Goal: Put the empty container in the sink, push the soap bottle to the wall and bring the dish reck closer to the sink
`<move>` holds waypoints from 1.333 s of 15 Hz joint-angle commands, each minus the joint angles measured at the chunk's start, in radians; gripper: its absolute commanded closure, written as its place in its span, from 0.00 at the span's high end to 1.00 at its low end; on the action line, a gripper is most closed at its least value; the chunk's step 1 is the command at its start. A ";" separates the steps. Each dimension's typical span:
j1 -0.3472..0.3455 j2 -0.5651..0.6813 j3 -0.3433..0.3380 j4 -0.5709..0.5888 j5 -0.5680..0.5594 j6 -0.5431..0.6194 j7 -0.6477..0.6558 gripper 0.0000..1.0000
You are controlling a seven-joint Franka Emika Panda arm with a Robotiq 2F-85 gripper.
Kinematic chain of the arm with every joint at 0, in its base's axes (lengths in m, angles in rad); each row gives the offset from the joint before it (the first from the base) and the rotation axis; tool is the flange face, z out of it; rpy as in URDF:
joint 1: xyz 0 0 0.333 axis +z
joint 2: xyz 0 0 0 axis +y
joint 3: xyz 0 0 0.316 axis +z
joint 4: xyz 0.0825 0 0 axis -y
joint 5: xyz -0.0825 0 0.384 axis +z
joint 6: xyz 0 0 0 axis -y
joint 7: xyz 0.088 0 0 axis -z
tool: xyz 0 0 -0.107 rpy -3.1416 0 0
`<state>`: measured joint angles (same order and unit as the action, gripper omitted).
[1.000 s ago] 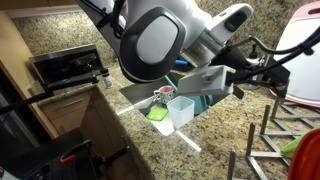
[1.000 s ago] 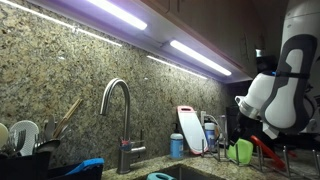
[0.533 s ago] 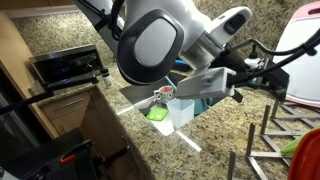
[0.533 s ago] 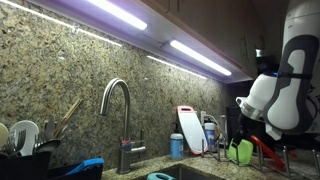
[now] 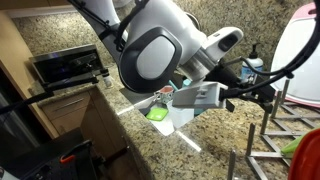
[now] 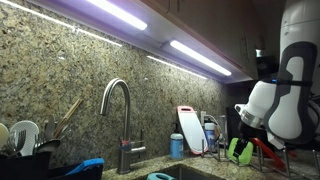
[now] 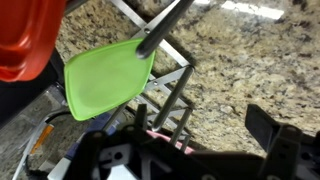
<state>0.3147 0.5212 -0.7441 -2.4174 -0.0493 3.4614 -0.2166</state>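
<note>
speckled granite counter (image 5: 130,145) seen from above in an exterior view, with the sink (image 5: 135,100) set into it. inside the sink, a clear container (image 5: 181,110) standing beside a green sponge (image 5: 158,114); apparently done with that part of the task. big white arm (image 5: 160,50) stretched across the sink toward the wire dish rack (image 5: 270,140), which sits on the counter off to one side of the sink. end effector visible at the wrist from this angle.

in an exterior view at counter level, a granite wall (image 6: 60,80) under strip lights, a curved faucet (image 6: 118,110), and a small bluish bottle (image 6: 176,146), probably the soap bottle, close to the wall beside a white cutting board (image 6: 188,128). too small to tell whether touching the wall. arm folded at the right edge, wrist pointing down over the rack, next to a green lid (image 6: 240,150).

wrist view: looking down on the rack wires, green lid leaning among them, something red (image 7: 25,35) in the corner. end effector (image 7: 180,135) low over the wires, fingers spread, gripping nothing.

judging by all this, busy with the rack step. next: settle onto a sturdy wire, clamp firmly, then drag slowly toward the sink, keeping the rack flat and avoiding tipping the lid.
</note>
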 commanded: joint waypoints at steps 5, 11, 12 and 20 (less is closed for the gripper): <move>-0.047 0.038 0.054 0.033 0.037 0.000 -0.042 1.00; -0.146 0.005 0.112 0.065 0.019 -0.004 -0.032 1.00; -0.172 0.001 0.134 0.079 0.011 -0.008 -0.031 1.00; -0.285 0.018 0.245 0.145 0.001 -0.029 -0.037 1.00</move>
<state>0.0667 0.5527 -0.5360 -2.2878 -0.0391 3.4595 -0.2177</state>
